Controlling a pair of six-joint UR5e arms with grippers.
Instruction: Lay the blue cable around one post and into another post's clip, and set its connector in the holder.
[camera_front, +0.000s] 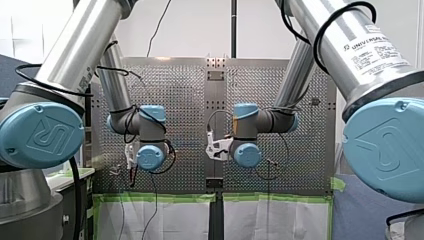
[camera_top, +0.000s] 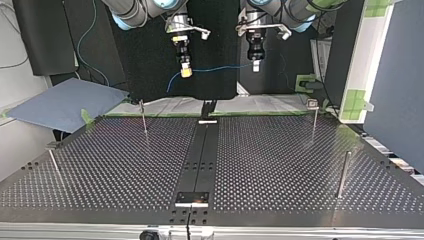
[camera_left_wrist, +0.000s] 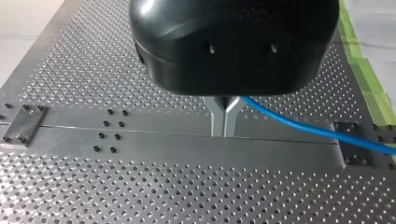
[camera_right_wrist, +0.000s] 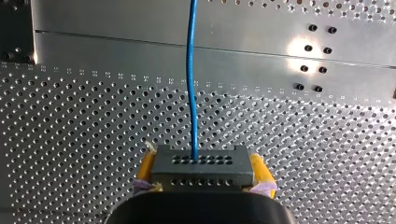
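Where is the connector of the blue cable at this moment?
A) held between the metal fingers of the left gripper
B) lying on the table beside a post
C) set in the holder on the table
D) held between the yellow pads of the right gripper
D: the right wrist view shows the connector clamped between the yellow pads of my right gripper, with the blue cable running out of it.
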